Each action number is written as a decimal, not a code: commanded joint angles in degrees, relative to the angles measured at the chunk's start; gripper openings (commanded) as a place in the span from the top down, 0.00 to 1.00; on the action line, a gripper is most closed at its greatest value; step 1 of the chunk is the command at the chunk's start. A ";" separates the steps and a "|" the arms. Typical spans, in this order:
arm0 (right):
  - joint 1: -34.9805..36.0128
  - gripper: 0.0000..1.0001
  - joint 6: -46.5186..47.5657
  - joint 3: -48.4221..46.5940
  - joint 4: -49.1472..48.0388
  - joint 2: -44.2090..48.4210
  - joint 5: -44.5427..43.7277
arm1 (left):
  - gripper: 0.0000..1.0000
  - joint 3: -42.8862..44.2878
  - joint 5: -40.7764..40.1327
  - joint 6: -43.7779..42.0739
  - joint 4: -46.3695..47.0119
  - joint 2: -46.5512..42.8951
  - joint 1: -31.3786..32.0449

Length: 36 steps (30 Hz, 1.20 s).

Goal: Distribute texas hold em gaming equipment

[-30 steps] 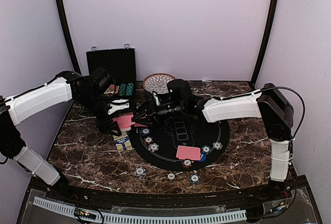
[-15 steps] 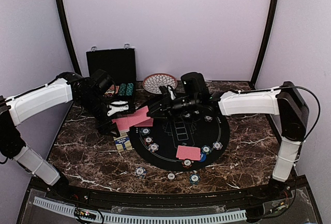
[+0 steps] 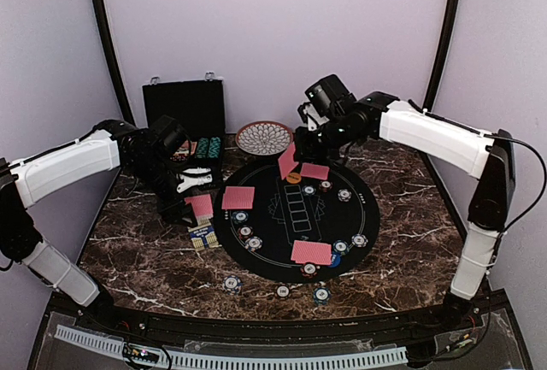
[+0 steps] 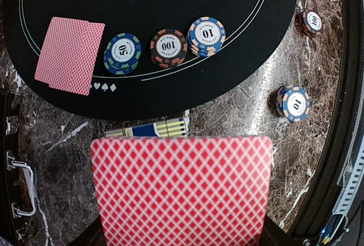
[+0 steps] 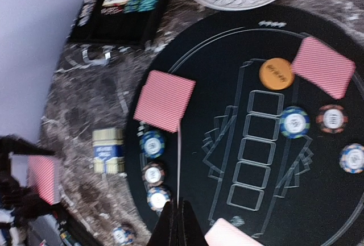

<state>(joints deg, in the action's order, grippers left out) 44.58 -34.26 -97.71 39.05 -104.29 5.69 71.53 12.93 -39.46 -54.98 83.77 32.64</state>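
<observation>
Right gripper [image 5: 177, 215]: it was shut tight on one red-backed card [image 3: 286, 162]. From its own camera the card showed only as a thin line, edge on. The card hung in the air over the far part of the round black mat [image 3: 367, 216], just beside the patterned dish [image 3: 261, 136].

Left gripper [image 3: 190, 208]: it was closed on a stack of red-backed cards [image 4: 182, 186], over the left side of the tabletop [image 3: 137, 250], just off the mat's left edge.

Cards already down: one pile [image 3: 238, 197] lay at the mat's left edge, one [image 3: 314, 171] at its far edge, one [image 3: 310, 252] at its near edge.

Chips: three little piles [image 4: 169, 46] sat in a row by the left cards. More sat by the far and near cards. A few, like one chip [image 3: 232, 283], lay on the marble near the front edge.

Orange button [image 3: 293, 178]: it lay on the mat, next to the far cards.

Step, I think: put the held card down on the far pile.

How to do it well: bring the card low and flat first. Line it up over the far cards, not over the orange button. Let go only when it is nearly touching, so it does not flip or slide.

What could go wrong: the card was tilted, so it might land face up or bump the chips close by.
</observation>
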 commanded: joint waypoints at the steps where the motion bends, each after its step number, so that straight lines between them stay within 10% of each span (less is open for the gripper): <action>1: 1.89 1.00 7.16 -9.02 18.07 -6.41 -26.26 | 1.00 -0.73 0.59 -0.45 -0.81 -2.41 0.05; 18: 11.59 1.00 6.77 -37.11 40.59 -35.70 -56.76 | 1.00 -1.06 0.86 -0.68 -1.09 -3.53 0.00; 36: 12.46 1.00 9.57 -41.47 31.89 -45.56 -49.97 | 1.00 -0.69 1.31 -0.67 -1.29 -3.05 -0.03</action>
<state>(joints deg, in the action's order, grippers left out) 56.64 -25.23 -137.69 74.17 -148.07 -46.06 71.07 13.04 -39.68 -55.00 82.46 32.64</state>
